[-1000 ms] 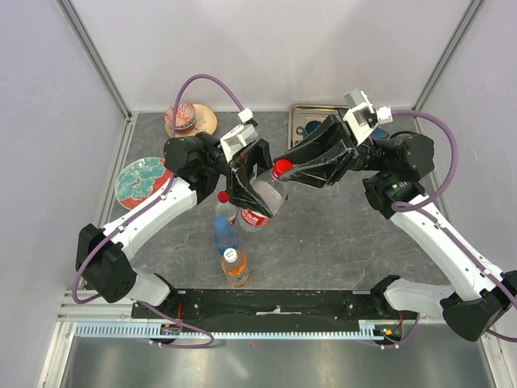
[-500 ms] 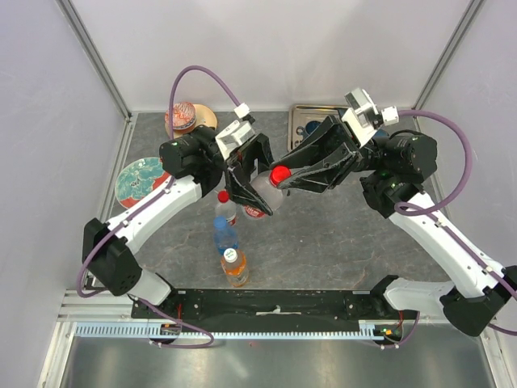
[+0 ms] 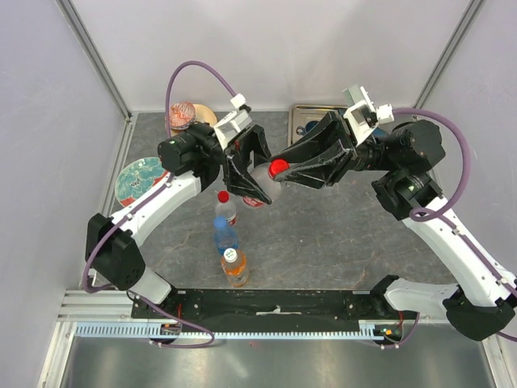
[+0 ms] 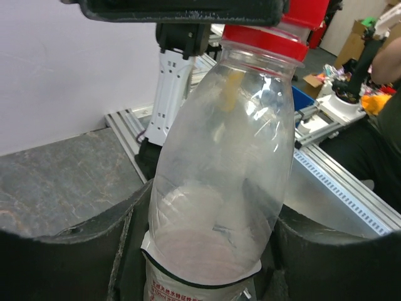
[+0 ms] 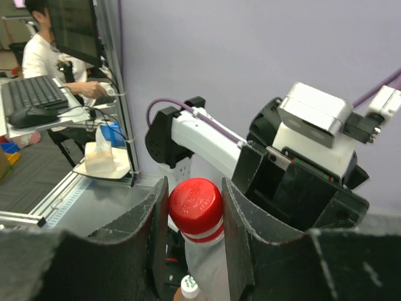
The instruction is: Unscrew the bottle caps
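The grey worktop lies under both arms, which meet in the air above its middle, a little toward the far edge. A metal tray sits against the far edge toward the right corner, half hidden by the right arm. A teal plate rests by the left edge, and a wooden plate with a reddish ball on it lies in the far left corner. The left gripper pinches the clear bottle round its lower body at the label, holding it off the worktop with the neck tilted toward the right arm. The right gripper is clamped on that bottle's red cap, one finger pressed against each side, and the cap sits on the neck. Three more bottles stand close together in a short row running from the middle toward the near edge: a red-capped bottle, then a blue bottle, then an orange bottle wearing a white cap.
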### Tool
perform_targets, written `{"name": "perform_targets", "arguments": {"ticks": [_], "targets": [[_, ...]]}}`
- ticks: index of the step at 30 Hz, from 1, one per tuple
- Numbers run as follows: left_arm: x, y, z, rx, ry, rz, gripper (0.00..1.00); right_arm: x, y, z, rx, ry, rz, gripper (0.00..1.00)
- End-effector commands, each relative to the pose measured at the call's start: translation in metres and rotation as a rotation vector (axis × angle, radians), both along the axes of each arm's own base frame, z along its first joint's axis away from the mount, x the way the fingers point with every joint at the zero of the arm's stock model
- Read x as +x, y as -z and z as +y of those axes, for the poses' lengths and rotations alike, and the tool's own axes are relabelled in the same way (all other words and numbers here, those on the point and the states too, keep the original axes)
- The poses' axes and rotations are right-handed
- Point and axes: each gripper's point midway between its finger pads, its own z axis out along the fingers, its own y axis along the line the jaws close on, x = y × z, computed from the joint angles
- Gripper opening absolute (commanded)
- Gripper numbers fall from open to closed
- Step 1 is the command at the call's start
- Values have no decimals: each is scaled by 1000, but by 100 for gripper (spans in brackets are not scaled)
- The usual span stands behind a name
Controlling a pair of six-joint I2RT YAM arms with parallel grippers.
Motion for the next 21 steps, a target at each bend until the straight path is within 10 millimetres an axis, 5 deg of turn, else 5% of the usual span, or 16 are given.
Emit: {"name": "perform_targets", "arguments": {"ticks": [1,21], "targets": [[51,-7,-2,-29,-186,228,34,-39,-2,-12,-76,-86,17,0],[84,9,-8,6,-404,234,37,-2,-8,-12,-52,151,66,0]]}}
